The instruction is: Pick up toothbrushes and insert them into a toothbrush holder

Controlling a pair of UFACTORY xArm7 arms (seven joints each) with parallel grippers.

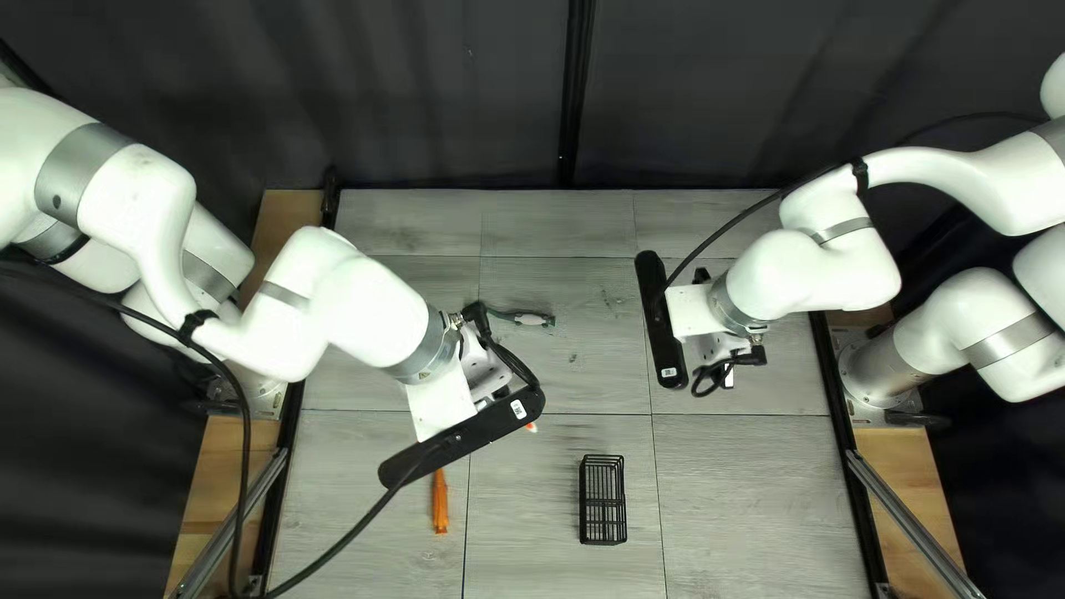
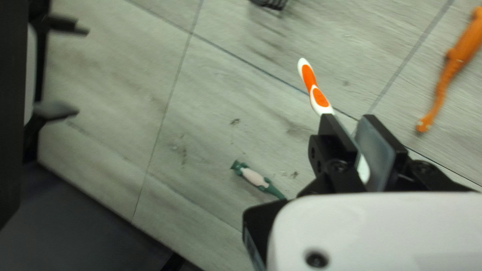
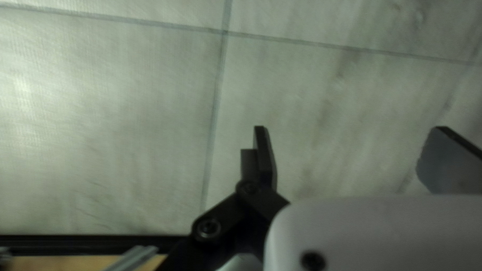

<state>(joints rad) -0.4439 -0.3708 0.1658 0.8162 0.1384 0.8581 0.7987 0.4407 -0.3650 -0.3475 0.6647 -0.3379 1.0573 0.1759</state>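
Toothbrush [image 2: 314, 92] orange-white, clamped between left fingers [image 2: 328, 141], wrist-bar label [image 1: 517, 408] unreadable

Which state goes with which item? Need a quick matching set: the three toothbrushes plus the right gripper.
1. white-and-orange toothbrush
2. green toothbrush
3. all-orange toothbrush
4. right gripper

A. open, nothing between its fingers
B. clamped in the left gripper
C. lying on the table, left of the holder in the top left view
D. lying on the table, on the far side of the left gripper in the top left view

Pairs: 1-B, 2-D, 3-C, 4-A
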